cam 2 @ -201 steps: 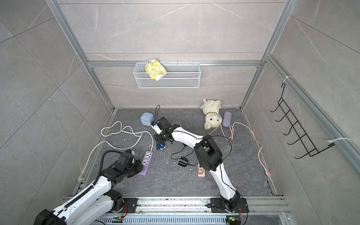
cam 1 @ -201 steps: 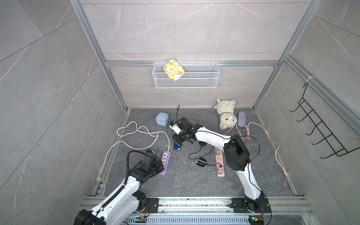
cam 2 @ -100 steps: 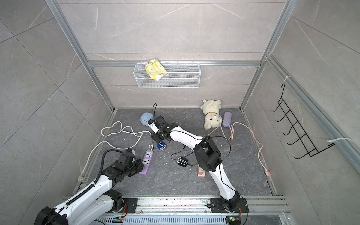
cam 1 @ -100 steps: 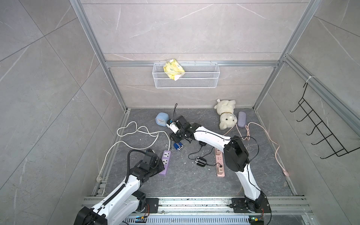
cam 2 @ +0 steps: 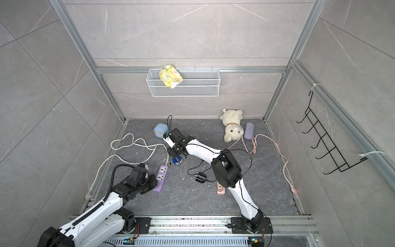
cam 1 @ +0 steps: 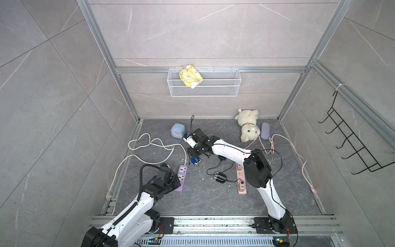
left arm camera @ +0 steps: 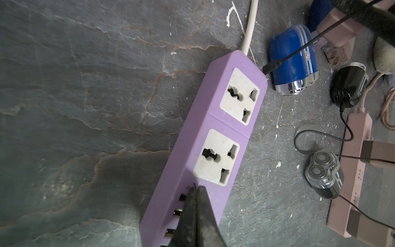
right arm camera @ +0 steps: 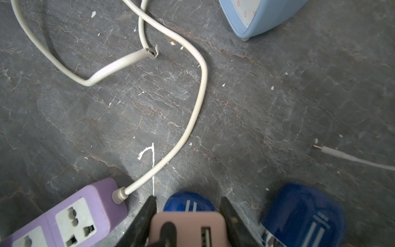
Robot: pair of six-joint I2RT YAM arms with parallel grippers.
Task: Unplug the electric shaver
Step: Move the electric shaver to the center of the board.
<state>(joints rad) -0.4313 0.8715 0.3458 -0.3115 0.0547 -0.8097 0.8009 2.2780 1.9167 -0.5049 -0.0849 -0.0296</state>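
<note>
Two arms, two power strips, one plug block held clear

Left gripper (left arm camera: 196, 190): jaws clenched together with nothing between them, tips pressed on the USB end of the purple plastic power strip (left arm camera: 226, 125), whose two white sockets are both unoccupied. Right gripper (right arm camera: 188, 205): grasping one pink rectangular plug block (right arm camera: 188, 226) by its sides. A black lead (right arm camera: 168, 232) sits in one of the block's two USB ports, and the left wrist view shows its metal prongs bare, in no socket.

The blue electric shaver with a chrome band (left arm camera: 292, 62) lies on the dark stone floor (left arm camera: 85, 107) just beside the purple strip's cord end, below the right gripper, with the lead's tip at its side. Two black shavers lie beside the one pink power strip (left arm camera: 361, 128).

Also shown: one pale blue clock (cam 1: 177, 132), one cream plush bear (cam 1: 248, 126), and one white wire basket (cam 1: 213, 89) holding one yellow packet (cam 1: 190, 76).
</note>
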